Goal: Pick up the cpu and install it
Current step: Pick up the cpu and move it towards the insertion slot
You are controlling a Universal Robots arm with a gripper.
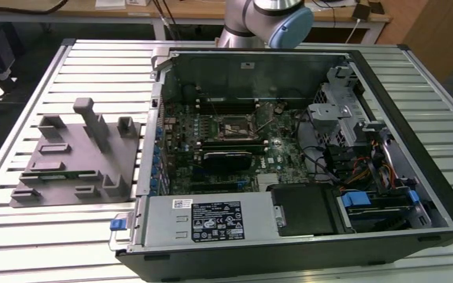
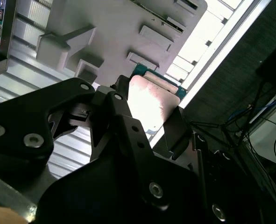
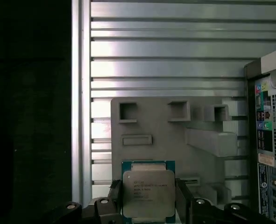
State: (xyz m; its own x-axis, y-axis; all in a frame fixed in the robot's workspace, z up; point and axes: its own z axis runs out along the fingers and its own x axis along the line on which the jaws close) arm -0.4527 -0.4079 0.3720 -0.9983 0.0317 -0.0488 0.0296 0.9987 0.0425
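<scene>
The cpu (image 3: 148, 190), a small square chip with a silver-white top and a green-blue edge, sits between two black fingers (image 3: 115, 196) of my gripper (image 3: 148, 198), which is shut on its sides. In the second wrist view the cpu (image 2: 149, 102) shines bright between the same fingers (image 2: 121, 112) of the gripper (image 2: 149, 119). It hangs in the air above the grey holder (image 3: 166, 126), well off its surface. The black-framed socket (image 1: 233, 128) lies on the motherboard inside the open computer case (image 1: 415, 194).
The grey holder (image 1: 61, 165) with upright pegs and slots lies on the slatted metal table (image 1: 22, 236) at the exterior view's left of the case. The arm's base (image 1: 266, 17) stands behind the case. A power supply (image 1: 210, 219), drive cages and cables crowd the case.
</scene>
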